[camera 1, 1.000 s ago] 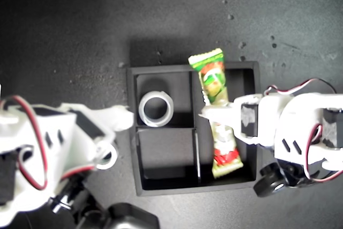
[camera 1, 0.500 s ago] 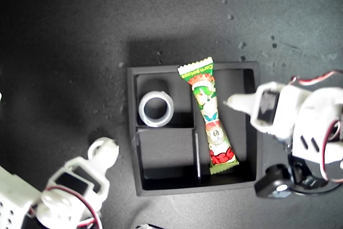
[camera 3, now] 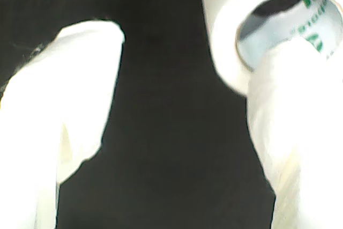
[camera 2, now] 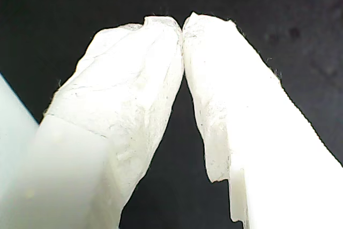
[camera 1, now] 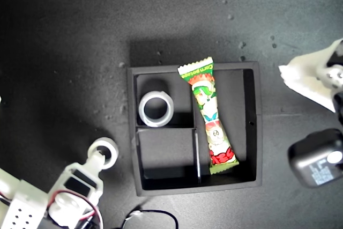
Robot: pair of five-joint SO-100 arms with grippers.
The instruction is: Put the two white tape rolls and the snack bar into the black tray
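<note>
white plastic arms, red and black cables, black motor housing, tape-wrapped white claw (camera 2: 183, 25) tips

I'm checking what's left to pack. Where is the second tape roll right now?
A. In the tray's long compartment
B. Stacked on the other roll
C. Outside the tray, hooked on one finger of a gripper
C: the second tape roll sits outside the tray, one finger of my second gripper through its hole.
</note>
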